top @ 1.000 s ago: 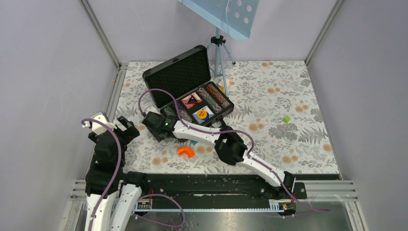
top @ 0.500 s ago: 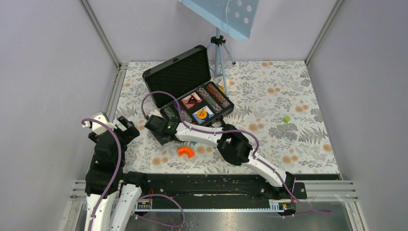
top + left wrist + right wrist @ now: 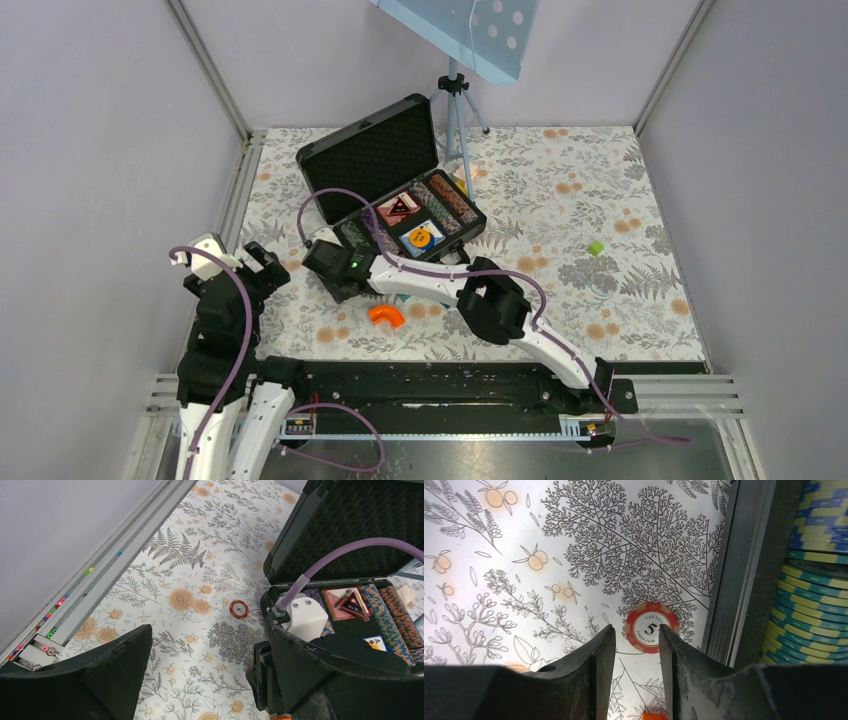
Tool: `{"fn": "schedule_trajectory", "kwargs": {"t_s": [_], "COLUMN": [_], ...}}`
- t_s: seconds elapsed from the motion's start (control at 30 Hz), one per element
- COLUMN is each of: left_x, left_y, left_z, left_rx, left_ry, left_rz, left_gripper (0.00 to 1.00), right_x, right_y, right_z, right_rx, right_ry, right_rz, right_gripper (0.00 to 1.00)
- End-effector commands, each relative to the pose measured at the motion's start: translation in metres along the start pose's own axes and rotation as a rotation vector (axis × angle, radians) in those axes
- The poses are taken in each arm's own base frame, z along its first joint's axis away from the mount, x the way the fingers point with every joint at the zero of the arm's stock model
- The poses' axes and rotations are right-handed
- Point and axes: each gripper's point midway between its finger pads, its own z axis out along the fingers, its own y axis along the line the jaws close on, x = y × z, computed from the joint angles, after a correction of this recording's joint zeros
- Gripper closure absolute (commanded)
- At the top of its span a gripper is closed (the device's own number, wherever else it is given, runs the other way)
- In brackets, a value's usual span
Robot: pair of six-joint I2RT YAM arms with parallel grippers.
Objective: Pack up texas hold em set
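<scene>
The black briefcase (image 3: 372, 152) of the texas hold em set lies open at the back of the table, with rows of striped chips (image 3: 449, 198) and card decks (image 3: 398, 208) inside. One loose red chip (image 3: 651, 628) marked 5 lies flat on the cloth just outside the case's metal rim (image 3: 734, 580). My right gripper (image 3: 636, 630) hovers over it, narrowly open, its fingertips just past the chip's near edge. The left wrist view also shows that chip (image 3: 239, 609), left of the case. My left gripper (image 3: 210, 645) stands wide open and empty near the table's left edge.
An orange curved piece (image 3: 385, 316) lies in front of my right arm's forearm. A small green block (image 3: 595, 247) sits at the right of the table. A tripod (image 3: 455, 110) stands behind the case. The metal side rail (image 3: 100, 570) runs along the left.
My right gripper has slid slightly toward the front of the table and its jaws have narrowed. The left arm has not moved.
</scene>
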Motion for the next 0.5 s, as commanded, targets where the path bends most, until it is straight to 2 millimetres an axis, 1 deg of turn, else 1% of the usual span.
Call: {"fn": "schedule_trajectory", "kwargs": {"t_s": [0.0,0.13,0.23,0.33,0.47], "left_x": [-0.012,-0.012,-0.012,-0.012,-0.012], "left_y": [-0.001,0.000,0.000,-0.001,-0.001], "left_z": [0.000,0.000,0.000,0.000,0.000], "left_rx": [-0.001,-0.001,-0.002,-0.001,0.001], "left_ry": [-0.051,-0.053,-0.051,-0.051,-0.051], "left_rz": [-0.016,-0.017,-0.014,-0.014,-0.014], "left_gripper": [0.13,0.13,0.13,0.13,0.13], "right_x": [-0.028,-0.034,-0.031,-0.023,-0.012], "right_y": [0.011,0.013,0.010,0.004,-0.009], "right_z": [-0.042,-0.050,-0.049,-0.040,-0.028], "right_rx": [-0.058,-0.070,-0.060,-0.023,0.046], "right_ry": [-0.062,-0.077,-0.071,-0.060,-0.033], "right_rz": [0.038,0.046,0.049,0.051,0.048], "right_gripper": [0.55,0.55,0.52,0.43,0.39]}}
